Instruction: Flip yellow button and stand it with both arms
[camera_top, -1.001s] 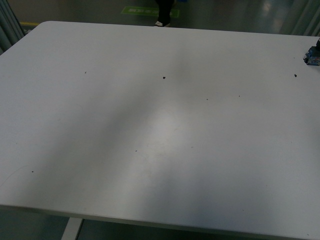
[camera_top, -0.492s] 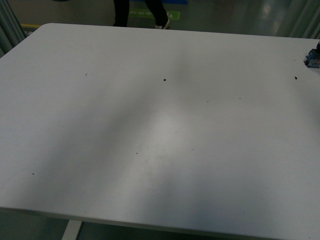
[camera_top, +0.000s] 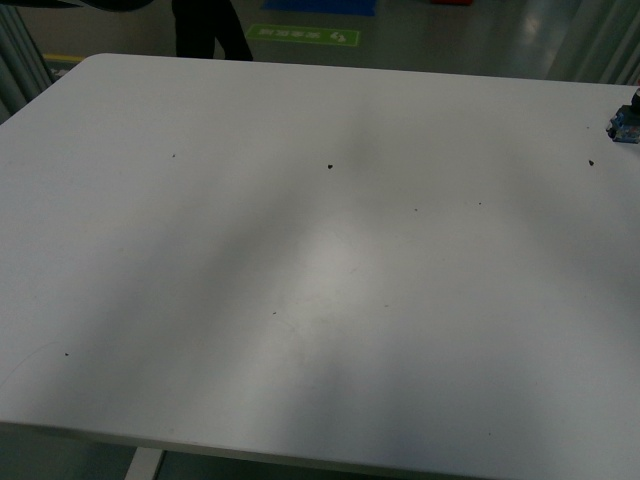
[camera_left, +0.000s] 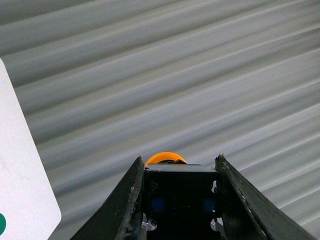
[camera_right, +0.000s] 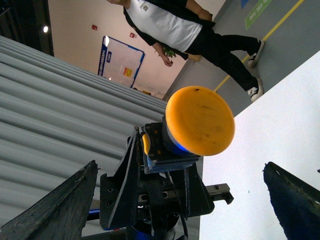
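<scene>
In the left wrist view my left gripper is shut on the black contact block of the yellow button, whose orange cap peeks out beyond the fingertips. It is held in the air in front of a ribbed grey wall. The right wrist view looks at the yellow button cap-on, with the left gripper clamped on its block behind. My right gripper is open, its fingers wide apart on either side of the button and not touching it. Part of an arm shows at the top left edge of the front view.
The white table fills the front view, with a small dark and blue object at its far right edge. A person walks on the floor beyond the table. A table corner shows in the left wrist view.
The person's legs behind the table have moved to the left. The front view has shifted slightly, so the table sits a little lower in the picture.
</scene>
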